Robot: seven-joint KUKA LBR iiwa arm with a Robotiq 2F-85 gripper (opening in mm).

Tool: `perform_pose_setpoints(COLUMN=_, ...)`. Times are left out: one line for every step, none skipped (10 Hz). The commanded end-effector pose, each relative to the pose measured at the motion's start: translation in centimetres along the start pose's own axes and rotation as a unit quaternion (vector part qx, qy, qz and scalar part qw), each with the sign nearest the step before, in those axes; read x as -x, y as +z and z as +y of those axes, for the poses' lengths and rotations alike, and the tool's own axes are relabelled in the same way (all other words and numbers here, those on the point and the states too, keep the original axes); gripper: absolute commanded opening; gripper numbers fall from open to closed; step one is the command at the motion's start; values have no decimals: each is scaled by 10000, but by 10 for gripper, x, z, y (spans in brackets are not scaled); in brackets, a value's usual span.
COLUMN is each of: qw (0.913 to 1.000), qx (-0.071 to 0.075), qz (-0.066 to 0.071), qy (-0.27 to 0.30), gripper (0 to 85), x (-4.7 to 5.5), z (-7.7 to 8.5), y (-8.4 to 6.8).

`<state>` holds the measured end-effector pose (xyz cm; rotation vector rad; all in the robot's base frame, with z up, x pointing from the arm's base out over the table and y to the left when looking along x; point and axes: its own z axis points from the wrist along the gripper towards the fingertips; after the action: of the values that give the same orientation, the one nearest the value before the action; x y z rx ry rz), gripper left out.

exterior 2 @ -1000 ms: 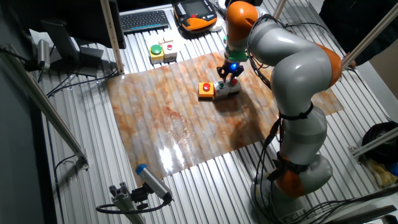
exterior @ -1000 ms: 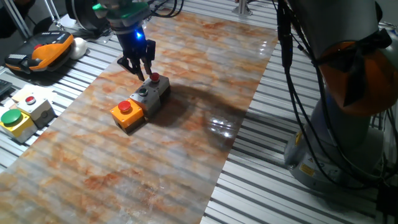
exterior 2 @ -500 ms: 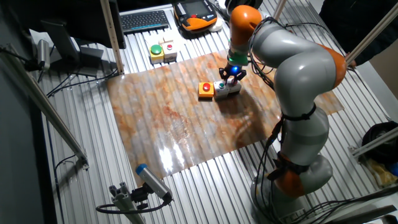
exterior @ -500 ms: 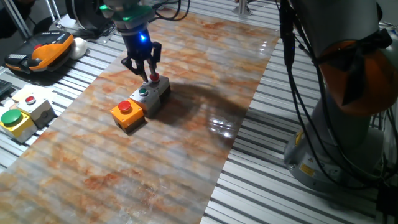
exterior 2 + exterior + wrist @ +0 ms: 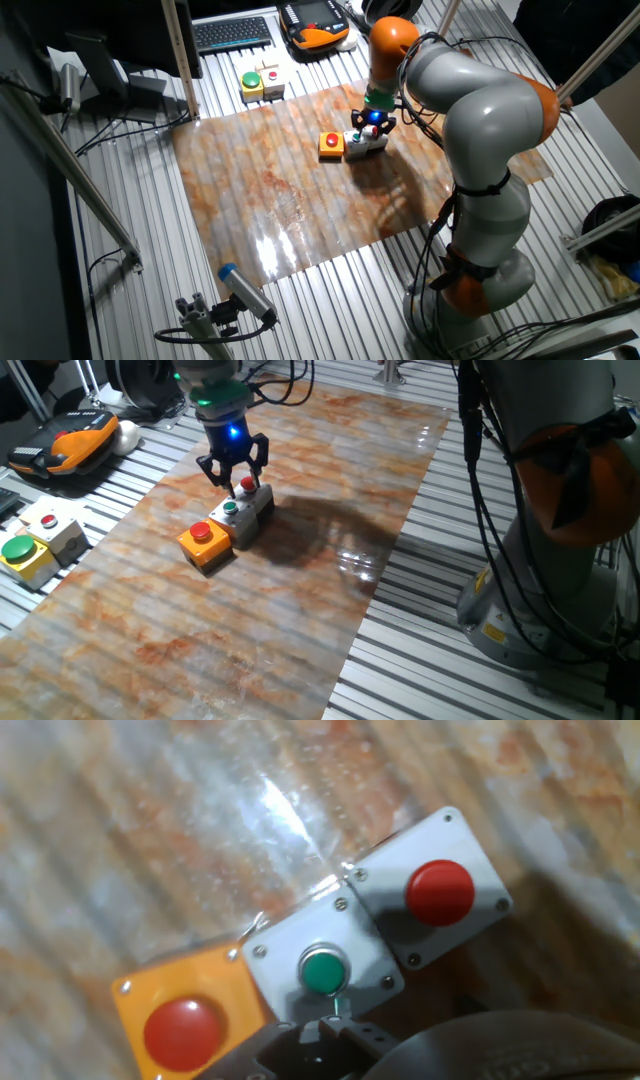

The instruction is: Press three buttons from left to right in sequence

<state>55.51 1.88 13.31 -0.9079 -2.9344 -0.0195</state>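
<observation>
One fixed view: the tool [image 5: 234,472] hangs over the far end of the three buttons [image 5: 227,521], its two dark fingers [image 5: 215,468] spread apart with the red cap of the end grey box showing between them; contact cannot be told. The row lies on a marbled mat [image 5: 300,480] on the slatted bench [image 5: 90,490]. At 9 o'clock sit a yellow box [image 5: 24,553] and beige box [image 5: 55,530].

The other fixed view: the arm [image 5: 470,110] reaches down to the row [image 5: 353,142]; a keyboard [image 5: 232,33] lies at 11 o'clock.

Hand view: orange box [image 5: 185,1020], green-capped box [image 5: 322,963] and red-capped box [image 5: 432,898] touch in line.
</observation>
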Motion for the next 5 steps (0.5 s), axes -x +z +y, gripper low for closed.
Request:
perform_pose_setpoints(qw=10000, qx=54, qz=9, qy=78, gripper=510, x=1, z=-3, y=3)
perform_pose_setpoints(qw=9997, qx=80, qz=-33, qy=231, gripper=510, x=1, z=-4, y=6)
perform_pose_setpoints(qw=9991, qx=50, qz=-105, qy=408, gripper=510, x=-1, z=-2, y=9)
perform_pose_setpoints(qw=9984, qx=-41, qz=-216, qy=518, gripper=510, x=-4, z=0, y=11)
perform_pose_setpoints(qw=9974, qx=-79, qz=-301, qy=643, gripper=510, x=-4, z=1, y=12)
